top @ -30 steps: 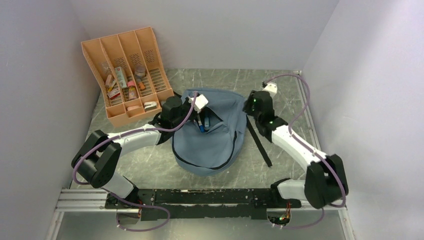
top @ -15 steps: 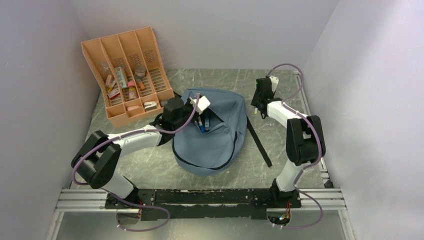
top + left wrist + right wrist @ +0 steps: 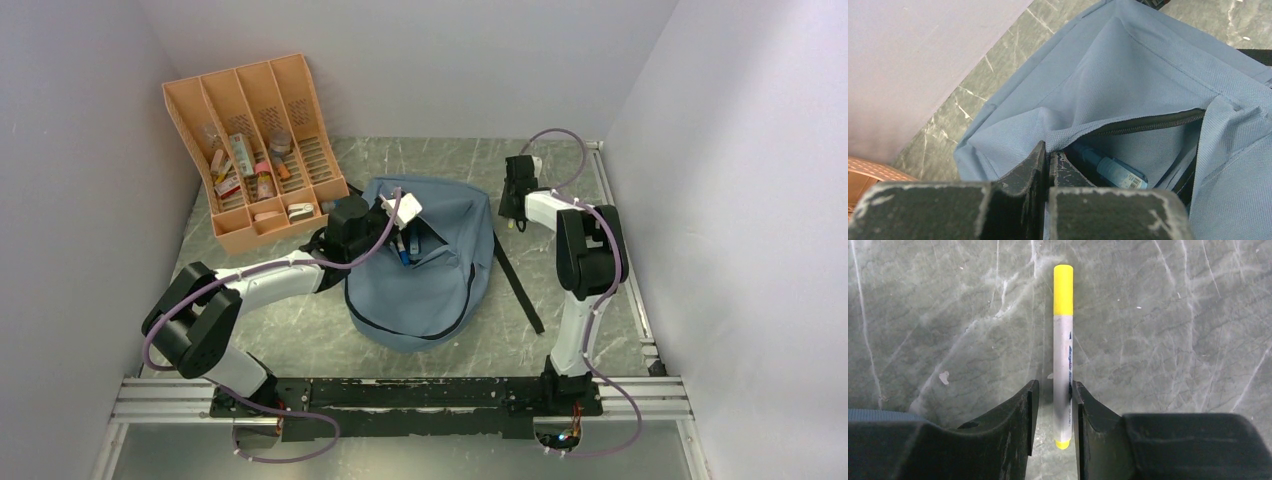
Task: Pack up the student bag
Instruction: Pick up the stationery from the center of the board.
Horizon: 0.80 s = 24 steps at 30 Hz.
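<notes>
White-and-black arms (image 3: 265, 279) carrying looped purple cables (image 3: 551, 131).

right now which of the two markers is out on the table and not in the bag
The yellow-capped marker: it lies on the bare table between the open fingers of the right gripper. The blue marker sits inside the unzipped pocket of the bag.

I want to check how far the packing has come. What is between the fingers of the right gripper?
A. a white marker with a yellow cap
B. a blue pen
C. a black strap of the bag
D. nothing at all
A: the right wrist view shows a white marker with a yellow cap lying on the table between the two fingers of the right gripper.
</notes>
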{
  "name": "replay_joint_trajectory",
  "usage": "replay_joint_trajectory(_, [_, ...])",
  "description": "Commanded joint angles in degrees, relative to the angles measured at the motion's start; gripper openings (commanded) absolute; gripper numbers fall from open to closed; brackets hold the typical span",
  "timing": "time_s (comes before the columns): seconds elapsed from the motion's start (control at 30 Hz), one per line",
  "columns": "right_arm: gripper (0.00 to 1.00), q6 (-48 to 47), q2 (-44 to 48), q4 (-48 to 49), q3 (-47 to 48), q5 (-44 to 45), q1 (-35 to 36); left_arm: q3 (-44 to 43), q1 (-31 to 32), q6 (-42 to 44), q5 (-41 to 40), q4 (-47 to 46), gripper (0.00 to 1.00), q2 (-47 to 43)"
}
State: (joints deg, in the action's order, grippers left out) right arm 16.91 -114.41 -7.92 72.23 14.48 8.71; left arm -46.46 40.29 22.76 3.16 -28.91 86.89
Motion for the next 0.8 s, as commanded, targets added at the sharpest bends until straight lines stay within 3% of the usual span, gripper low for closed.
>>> replay_joint_trajectory(0.0, [0.34, -1.78, -1.62, -1.07, 2.62, 0.46, -0.44, -0.56, 0.66, 0.7, -0.17, -2.11, 0.05, -2.25])
replay_joint_trajectory(0.27, [0.28, -2.14, -3.43, -1.68, 3.01, -0.22, -0.8, -0.48, 0.82, 0.95, -0.26, -2.14, 0.05, -2.25])
replay_joint_trajectory(0.43, [0.17, -1.63, -2.9, -0.68, 1.42, -0.56, -0.89, -0.52, 0.82, 1.13, -0.5, -2.12, 0.05, -2.17])
replay_joint_trajectory(0.77, [0.02, 0.61, 13.64, 9.81, -9.91, 2.47, -0.58, -0.64, 0.91, 1.32, -0.1, -1.85, 0.05, -1.69])
